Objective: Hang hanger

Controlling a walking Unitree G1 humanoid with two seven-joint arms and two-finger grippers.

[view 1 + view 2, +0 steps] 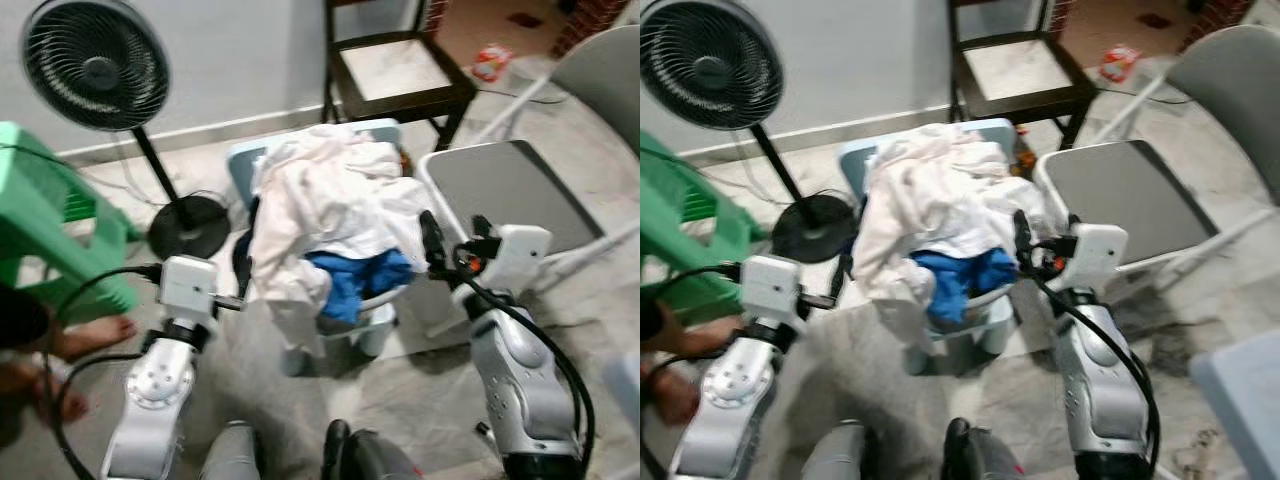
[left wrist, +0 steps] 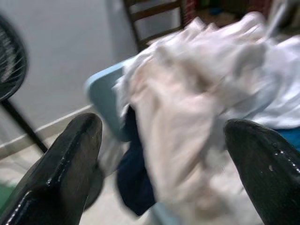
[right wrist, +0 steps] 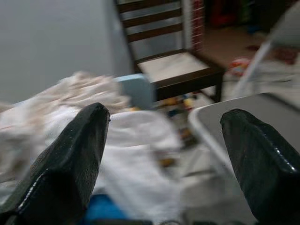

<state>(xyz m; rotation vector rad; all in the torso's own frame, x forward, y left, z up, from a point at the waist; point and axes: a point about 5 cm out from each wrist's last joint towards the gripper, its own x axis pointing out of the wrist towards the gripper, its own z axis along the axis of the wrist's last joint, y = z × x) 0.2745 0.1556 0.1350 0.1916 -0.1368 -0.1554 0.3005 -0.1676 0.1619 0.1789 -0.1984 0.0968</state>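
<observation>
A heap of white clothes point(image 1: 330, 200) with a blue garment point(image 1: 355, 280) at its front lies on a light blue plastic chair point(image 1: 240, 165) in the middle of the floor. A dark garment point(image 2: 136, 178) hangs at the heap's left side. My left gripper point(image 2: 164, 126) is open, its fingers wide apart, close to the left flank of the heap, and holds nothing. On the right of the heap my right gripper point(image 1: 432, 245) is also open and holds nothing; its black fingers point(image 3: 70, 159) point over the clothes toward a wooden chair.
A black pedestal fan point(image 1: 95, 65) and a green plastic stool point(image 1: 50, 220) stand at the left. A person's bare foot point(image 1: 90, 335) is beside the stool. A dark wooden chair point(image 1: 395, 75) stands behind the heap, a grey folding chair point(image 1: 510, 190) at the right.
</observation>
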